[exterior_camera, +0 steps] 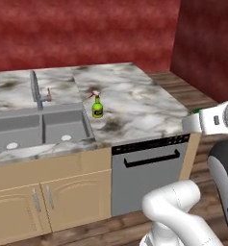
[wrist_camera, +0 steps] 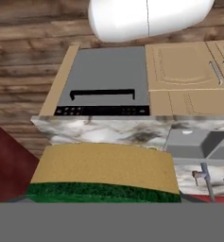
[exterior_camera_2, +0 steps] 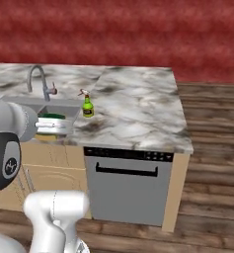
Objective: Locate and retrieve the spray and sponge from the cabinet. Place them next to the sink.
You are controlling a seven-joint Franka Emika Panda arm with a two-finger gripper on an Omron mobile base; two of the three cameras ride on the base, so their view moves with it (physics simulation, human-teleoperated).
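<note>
The sponge (wrist_camera: 101,172) sat clamped in the gripper (exterior_camera_2: 53,124), its yellow layer and green face spread wide across the bottom of the hand view and a green edge peeking past the white hand in both base views. The spray (exterior_camera: 97,106) already stood upright on the marble counter (exterior_camera: 134,103), just beside the right rim of the sink (exterior_camera: 38,127). Judging by the base views, the carried sponge hung short of the counter's front edge, so the free spot by the bottle lay farther in, toward the red wall.
</note>
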